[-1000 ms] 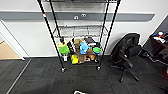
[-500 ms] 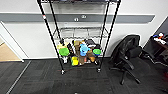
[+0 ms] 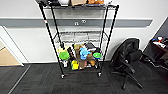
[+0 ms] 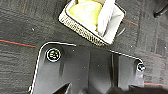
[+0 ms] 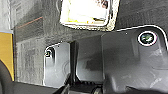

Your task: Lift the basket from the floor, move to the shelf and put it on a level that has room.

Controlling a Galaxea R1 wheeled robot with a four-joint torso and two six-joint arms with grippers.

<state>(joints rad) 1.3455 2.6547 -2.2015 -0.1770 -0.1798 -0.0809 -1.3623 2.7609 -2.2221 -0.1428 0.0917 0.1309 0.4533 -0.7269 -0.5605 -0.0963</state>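
Observation:
The cream woven basket (image 4: 83, 31) shows in the left wrist view just beyond my arm's dark plate, with something yellow (image 4: 85, 11) and a pale piece inside it. In the right wrist view the basket (image 5: 86, 24) appears again, over the dark grey carpet floor (image 5: 32, 42). It rests on the floor and is not held. In the head view the black wire shelf (image 3: 51, 42) stands against the wall straight ahead. Its level second from the top (image 3: 80, 40) is a pale wire grid, below a loaded top tier and above a tier of colourful items (image 3: 80, 56).
A black office chair (image 3: 127, 60) stands right of the shelf, with a dark desk (image 3: 160, 43) at the far right edge. A wooden panel (image 3: 7, 57) sits at the left by the wall. Open carpet (image 3: 37, 80) lies in front of the shelf.
The head picture has shifted; the shelf and the chair sit lower in it.

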